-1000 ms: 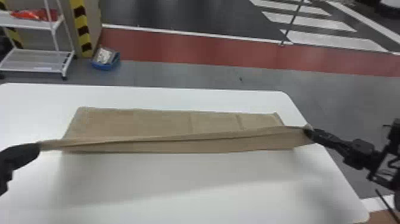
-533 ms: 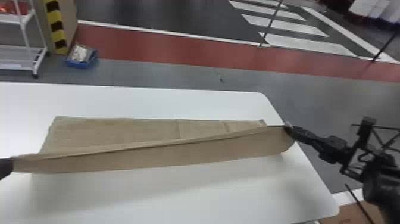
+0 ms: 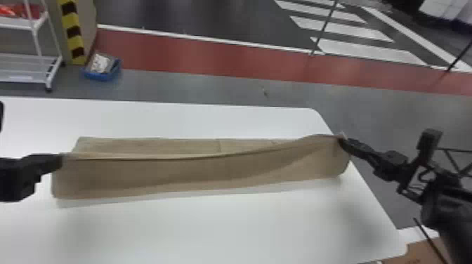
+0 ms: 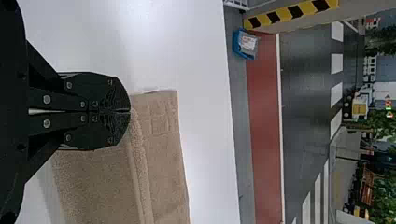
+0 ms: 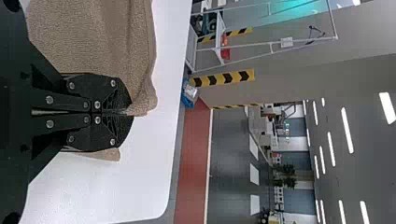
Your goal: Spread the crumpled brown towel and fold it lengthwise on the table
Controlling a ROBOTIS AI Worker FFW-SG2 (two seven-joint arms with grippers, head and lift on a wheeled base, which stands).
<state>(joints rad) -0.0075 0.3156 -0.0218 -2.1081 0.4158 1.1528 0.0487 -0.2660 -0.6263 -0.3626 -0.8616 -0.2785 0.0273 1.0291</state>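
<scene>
The brown towel (image 3: 196, 172) stretches in a long strip across the white table, its near edge lifted and hanging in front of the part that lies on the tabletop. My left gripper (image 3: 61, 160) pinches the lifted edge at its left end, and my right gripper (image 3: 342, 138) pinches it at the right end. In the left wrist view my left gripper (image 4: 130, 110) has its fingertips closed on a corner of the towel (image 4: 159, 140). The right wrist view has my right gripper (image 5: 130, 113) shut on another corner of the towel (image 5: 102, 42).
The white table (image 3: 224, 228) has its right edge just beyond the towel's right end. Past the far edge, a blue bin (image 3: 102, 68) and a white rack (image 3: 28, 66) stand on the floor. A brown box (image 3: 428, 251) is at the lower right.
The head view has shifted. Both grippers have moved the towel's near edge forward, so more of its hanging side shows and less of the flat part behind. Both stay shut on the towel.
</scene>
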